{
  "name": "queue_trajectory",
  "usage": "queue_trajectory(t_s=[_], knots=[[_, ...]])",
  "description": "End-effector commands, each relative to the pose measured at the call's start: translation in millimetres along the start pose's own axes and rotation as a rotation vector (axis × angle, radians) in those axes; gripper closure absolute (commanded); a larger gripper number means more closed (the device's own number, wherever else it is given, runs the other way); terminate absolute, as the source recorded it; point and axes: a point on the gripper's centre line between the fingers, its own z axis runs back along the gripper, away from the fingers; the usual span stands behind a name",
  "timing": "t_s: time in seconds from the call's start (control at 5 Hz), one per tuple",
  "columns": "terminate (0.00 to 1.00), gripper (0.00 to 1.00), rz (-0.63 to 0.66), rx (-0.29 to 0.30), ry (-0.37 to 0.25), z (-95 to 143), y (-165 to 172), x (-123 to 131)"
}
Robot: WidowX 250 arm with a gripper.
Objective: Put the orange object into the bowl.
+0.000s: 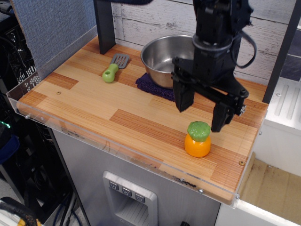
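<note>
Gripper [202, 112]: fingers spread wide, empty, just above orange object [197, 139]
Bowl [162, 59]: behind gripper, on purple cloth [153, 85]

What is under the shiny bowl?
A dark purple cloth lies under the bowl, on the wooden table. Only its front-left part peeks out; the rest is covered by the bowl and the gripper in front.
</note>
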Motion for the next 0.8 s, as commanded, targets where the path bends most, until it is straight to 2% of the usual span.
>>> queue_trajectory(t_s=[0.0,0.6], knots=[[0.00,0.00,0.005,0.012,0.005,-8.4,6.3,4.7],[0.00,0.00,-0.015,0.022,0.086,-39.6,-0.8,1.7]])
